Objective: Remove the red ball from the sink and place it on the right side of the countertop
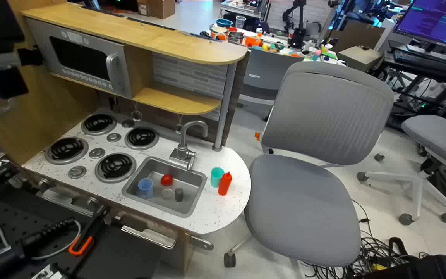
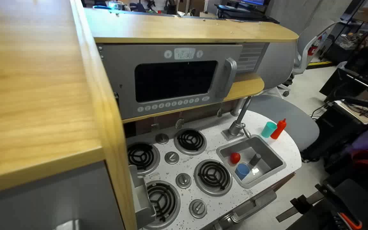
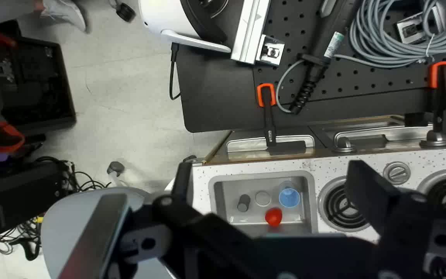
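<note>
Two dark fingers (image 3: 370, 190) spread wide across the wrist view: that's my black claw (image 3: 271, 174), tips far apart, gripping nothing at all. And down past them lies the rectangular grey sink (image 3: 259, 177), and yes, the small bright red ball (image 3: 273, 217) is in it, sitting on the side nearer the curved silver faucet (image 1: 183, 138), well apart from my fingers. It has company in there: a translucent blue cup (image 1: 145, 188) near it, then a short dark grey cylinder (image 1: 179, 194), with a pale round shape (image 3: 263, 198) between those two that I can't make out. Both exterior views show the white speckled countertop (image 1: 221, 209) with its rounded end, and on it, past the sink, a turquoise cup (image 2: 269, 129) stands just beside an upright, bright red squeeze bottle (image 2: 278, 129). Four black coil burners (image 1: 115, 166) take up the stretch on the sink's opposite side, round grey knobs (image 1: 97, 153) among them. Near the rounded end, look, a grey wheeled chair (image 1: 304, 209), and above the burners sits a boxy grey toy microwave (image 2: 176, 81).
</note>
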`<state>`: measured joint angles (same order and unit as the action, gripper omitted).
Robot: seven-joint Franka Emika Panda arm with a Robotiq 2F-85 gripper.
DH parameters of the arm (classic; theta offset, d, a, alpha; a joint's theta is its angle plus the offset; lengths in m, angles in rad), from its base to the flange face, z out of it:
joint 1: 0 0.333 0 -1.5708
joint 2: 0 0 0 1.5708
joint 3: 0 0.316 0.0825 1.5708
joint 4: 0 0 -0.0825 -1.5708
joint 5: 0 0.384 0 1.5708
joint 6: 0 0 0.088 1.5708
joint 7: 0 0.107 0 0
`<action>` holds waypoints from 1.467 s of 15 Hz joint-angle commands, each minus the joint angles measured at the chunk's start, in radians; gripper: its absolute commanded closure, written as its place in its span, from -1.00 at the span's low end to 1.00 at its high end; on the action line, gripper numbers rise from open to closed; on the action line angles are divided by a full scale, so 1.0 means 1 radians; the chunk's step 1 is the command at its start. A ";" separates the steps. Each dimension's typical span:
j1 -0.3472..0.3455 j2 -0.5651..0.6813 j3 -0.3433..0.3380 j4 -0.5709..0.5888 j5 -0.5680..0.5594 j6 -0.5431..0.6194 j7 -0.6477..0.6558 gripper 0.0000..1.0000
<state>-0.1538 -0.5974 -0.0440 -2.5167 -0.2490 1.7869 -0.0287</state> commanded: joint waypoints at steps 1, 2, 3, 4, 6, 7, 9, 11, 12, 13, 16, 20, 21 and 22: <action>0.017 0.000 -0.014 0.002 -0.007 -0.004 0.007 -1.00; 0.017 0.000 -0.014 0.003 -0.007 -0.004 0.007 -1.00; 0.017 0.000 -0.014 0.003 -0.007 -0.003 0.007 -1.00; 0.017 0.000 -0.014 0.003 -0.007 -0.003 0.007 -1.00; 0.017 0.000 -0.014 0.003 -0.007 -0.003 0.007 -1.00; 0.017 0.000 -0.014 0.003 -0.007 -0.003 0.007 -1.00; 0.017 0.000 -0.014 0.003 -0.007 -0.003 0.007 -1.00; 0.017 0.000 -0.014 0.003 -0.007 -0.003 0.007 -1.00; 0.017 0.000 -0.014 0.003 -0.007 -0.003 0.007 -1.00; 0.017 0.000 -0.014 0.003 -0.007 -0.003 0.007 -1.00; 0.014 0.030 -0.012 -0.001 -0.014 0.021 0.024 -1.00; 0.006 0.148 -0.027 0.019 0.020 0.151 0.091 -1.00; 0.003 0.195 -0.034 0.033 0.032 0.187 0.111 -1.00; 0.002 0.240 -0.041 0.047 0.039 0.221 0.118 -1.00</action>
<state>-0.1511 -0.4972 -0.0594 -2.5245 -0.2421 1.9258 0.0516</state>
